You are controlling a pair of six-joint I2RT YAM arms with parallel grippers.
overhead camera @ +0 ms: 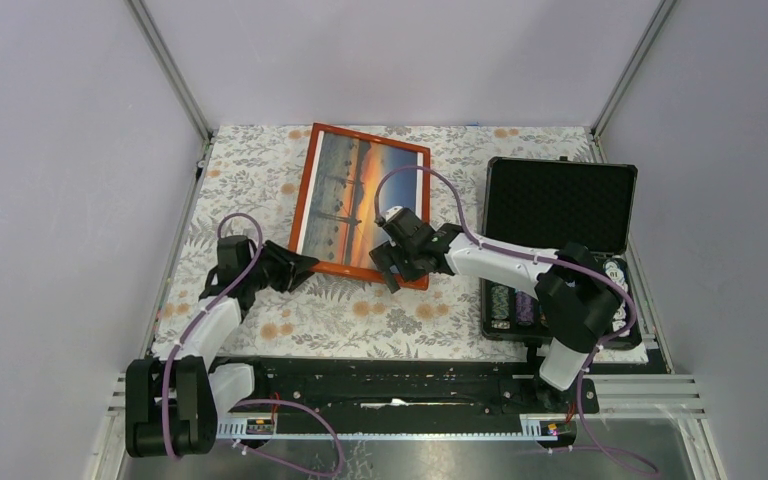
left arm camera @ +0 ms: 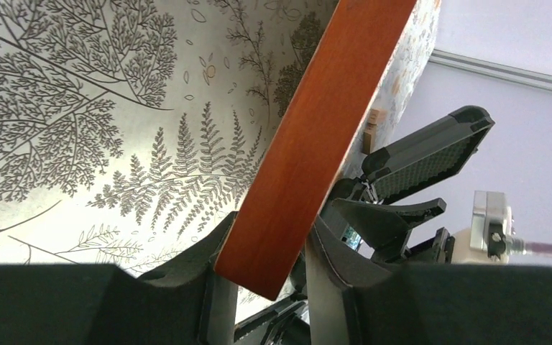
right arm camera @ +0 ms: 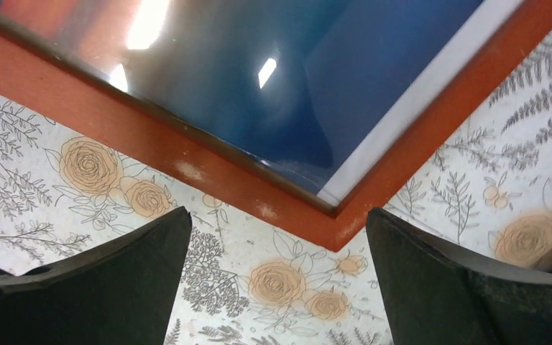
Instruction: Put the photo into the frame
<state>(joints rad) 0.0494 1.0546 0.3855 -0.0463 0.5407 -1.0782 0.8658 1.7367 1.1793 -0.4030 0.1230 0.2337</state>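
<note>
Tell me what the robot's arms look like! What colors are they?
Both the left arm and right arm have smooth white tube parts joined by chunky black joints. A purple cable loops along each one. The left tool and right tool are black, with two thick wedge-shaped fingers.

Open floral cloth point(overhead camera: 360, 315) is left in front of the frame point(overhead camera: 304, 195) and to its left. Its near corners are taken by the left gripper point(overhead camera: 305, 265) and the right gripper point(overhead camera: 397, 262). To its right, passage is barred by the open black case point(overhead camera: 558, 205).
</note>
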